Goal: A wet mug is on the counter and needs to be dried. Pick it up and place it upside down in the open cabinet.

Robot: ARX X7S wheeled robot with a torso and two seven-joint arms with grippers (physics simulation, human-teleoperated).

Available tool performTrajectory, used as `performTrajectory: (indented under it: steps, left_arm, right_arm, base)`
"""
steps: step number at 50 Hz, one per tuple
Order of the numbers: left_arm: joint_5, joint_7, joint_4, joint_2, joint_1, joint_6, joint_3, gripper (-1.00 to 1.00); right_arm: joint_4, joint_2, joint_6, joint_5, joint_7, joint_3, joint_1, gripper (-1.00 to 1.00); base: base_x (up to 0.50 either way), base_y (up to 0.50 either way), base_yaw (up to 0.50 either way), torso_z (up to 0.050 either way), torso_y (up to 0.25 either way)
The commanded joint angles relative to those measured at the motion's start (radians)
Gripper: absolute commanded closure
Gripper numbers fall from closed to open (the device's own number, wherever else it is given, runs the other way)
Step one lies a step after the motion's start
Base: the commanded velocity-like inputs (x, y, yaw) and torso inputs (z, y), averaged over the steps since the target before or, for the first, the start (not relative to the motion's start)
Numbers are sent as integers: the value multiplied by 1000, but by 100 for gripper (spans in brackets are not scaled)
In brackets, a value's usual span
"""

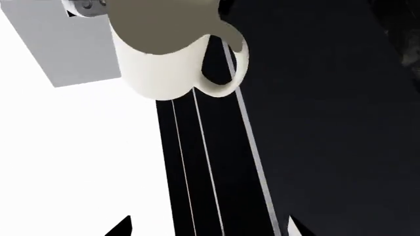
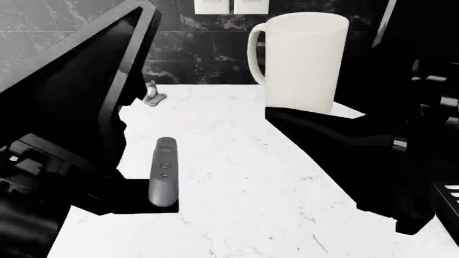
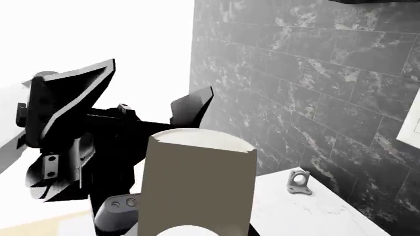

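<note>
The cream-white mug [image 2: 301, 59] is held up above the white counter [image 2: 237, 209], open end up and handle toward the left arm. My right gripper [image 2: 300, 112] is shut on its lower part; its black body sits under the mug. In the right wrist view the mug [image 3: 196, 187] fills the space between the jaws. My left gripper [image 1: 206, 230] is open and empty, with only its two dark fingertips [image 1: 121, 228] showing. It looks at the mug [image 1: 167, 64] from a short way off. The open cabinet is out of view.
A tiny grey metal trinket [image 2: 152, 95] stands on the counter by the dark marbled tile wall [image 2: 201, 48]. A grey oblong piece with round marks [image 2: 163, 172] is part of the black left arm [image 2: 79, 107]. White wall sockets [image 2: 233, 5] sit above.
</note>
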Motion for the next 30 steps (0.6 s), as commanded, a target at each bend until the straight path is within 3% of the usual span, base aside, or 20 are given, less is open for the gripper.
performTrajectory:
  steps: [1,10,14,17,30]
  left_arm:
    - [-440,-84,118,-47,161,-17,-342,-100]
    - [-960,-10,212,-30,467,8,-1060,-100]
    - [-1102,66,240,31,587,-18,-1372,-100]
    - [-1172,137,242,92,649,-61,-1537,-100]
    - [-1267,233,174,202,764,-104,-1776,-100]
  right_arm:
    - [-23,33,-47,-2,150,0,96,100]
    - [-29,7,-75,-9,295,-47,200,100]
    - [-34,-4,-89,0,363,-68,233,100]
    - [-32,-10,-96,-2,403,-81,255,100]
    - [32,-50,-101,26,511,-146,400,100]
  base:
    - [0,0,0,0,0]
    - [0,0,0,1,0]
    - [0,0,0,0,0]
    - [0,0,0,0,0]
    - [0,0,0,0,0]
